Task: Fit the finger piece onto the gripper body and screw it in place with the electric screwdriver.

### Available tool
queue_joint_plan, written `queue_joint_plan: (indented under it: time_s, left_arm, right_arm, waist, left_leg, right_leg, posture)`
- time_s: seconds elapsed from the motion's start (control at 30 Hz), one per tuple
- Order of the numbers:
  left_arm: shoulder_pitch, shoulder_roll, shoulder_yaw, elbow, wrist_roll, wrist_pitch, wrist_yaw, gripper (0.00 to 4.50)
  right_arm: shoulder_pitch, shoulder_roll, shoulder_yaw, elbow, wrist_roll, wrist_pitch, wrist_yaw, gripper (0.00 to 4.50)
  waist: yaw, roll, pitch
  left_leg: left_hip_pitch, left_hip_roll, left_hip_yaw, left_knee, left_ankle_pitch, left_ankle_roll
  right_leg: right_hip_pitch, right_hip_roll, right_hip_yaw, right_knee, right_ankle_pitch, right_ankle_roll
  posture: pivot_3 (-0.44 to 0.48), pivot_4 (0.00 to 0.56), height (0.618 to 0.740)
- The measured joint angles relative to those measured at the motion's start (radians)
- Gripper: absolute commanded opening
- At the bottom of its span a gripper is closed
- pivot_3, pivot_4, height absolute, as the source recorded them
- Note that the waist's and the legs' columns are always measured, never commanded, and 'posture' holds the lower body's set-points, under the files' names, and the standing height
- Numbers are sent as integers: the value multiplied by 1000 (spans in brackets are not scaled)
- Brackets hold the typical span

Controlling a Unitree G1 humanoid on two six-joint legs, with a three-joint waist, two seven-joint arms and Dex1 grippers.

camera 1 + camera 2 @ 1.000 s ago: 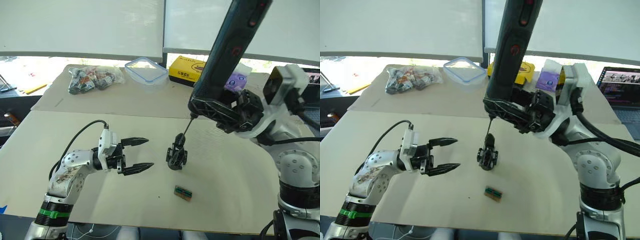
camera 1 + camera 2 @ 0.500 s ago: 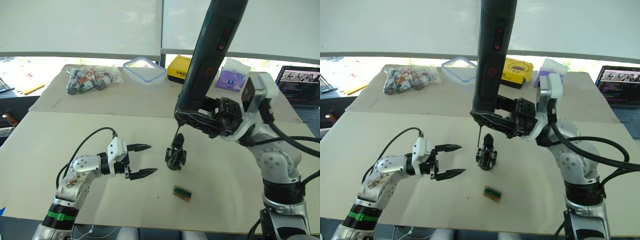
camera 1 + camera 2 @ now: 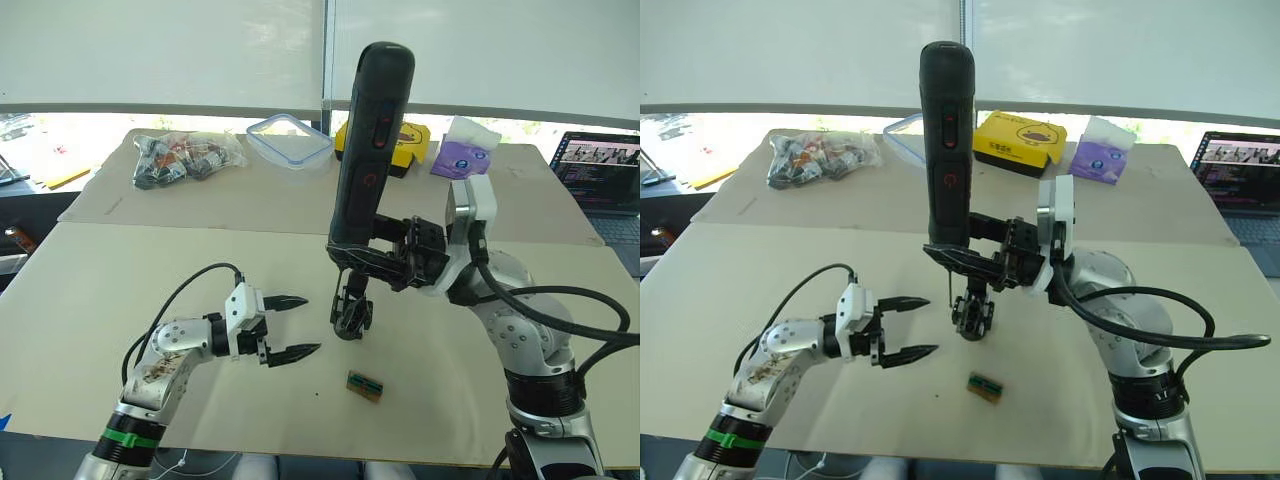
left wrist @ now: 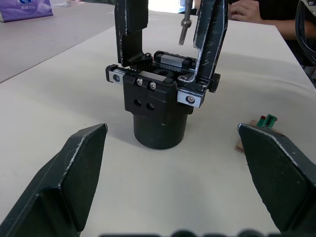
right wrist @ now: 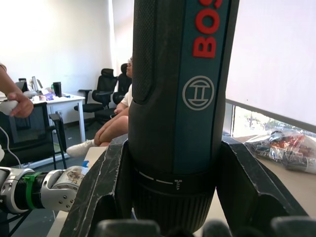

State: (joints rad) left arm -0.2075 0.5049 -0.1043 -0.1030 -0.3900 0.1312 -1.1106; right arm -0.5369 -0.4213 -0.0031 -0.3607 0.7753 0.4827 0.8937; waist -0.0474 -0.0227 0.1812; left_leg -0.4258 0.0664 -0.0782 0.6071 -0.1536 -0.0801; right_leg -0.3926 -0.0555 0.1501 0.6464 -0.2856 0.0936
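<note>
The gripper body [image 3: 352, 314] is a chunky black block standing upright mid-table. In the left wrist view two black finger pieces [image 4: 131, 30] rise from the gripper body [image 4: 158, 116]. My right gripper [image 3: 385, 264] is shut on the electric screwdriver [image 3: 370, 150], a long black cylinder held almost upright. Its thin bit [image 4: 184, 25] hangs just above the body, between the two pieces. My left gripper [image 3: 306, 325] is open, level with the table, a short way left of the body and pointing at it.
A small green-and-tan block [image 3: 366, 386] lies in front of the body. At the back are a bag of parts [image 3: 185, 157], a clear tub [image 3: 292, 140], a yellow box [image 3: 1020, 140], a purple tissue pack [image 3: 462, 155] and a laptop [image 3: 605, 170]. A person [image 5: 118, 123] sits beyond the table.
My right arm has swung the screwdriver leftward and more upright, keeping the bit over the body. The left gripper has edged closer to the body and stayed open.
</note>
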Motion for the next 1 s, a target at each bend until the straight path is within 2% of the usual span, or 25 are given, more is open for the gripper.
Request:
queue_joint_plan:
  time_s: [0.13,1.0]
  left_arm:
    - [0,-20,0,-15,-2,-24,0,4500]
    - [10,-5,-21,1,13,-25,-6,4500]
  right_arm:
    - [0,2,1,17,-11,0,14,1956]
    - [44,-21,-6,17,-36,0,43,1956]
  waist:
    - [0,0,0]
    - [-1,0,0]
  left_leg:
    - [0,0,0,0,0,0]
    - [0,0,0,0,0,0]
  right_leg:
    - [0,0,0,0,0,0]
    - [0,0,0,0,0,0]
  posture:
    - [0,150,740]
    - [0,150,740]
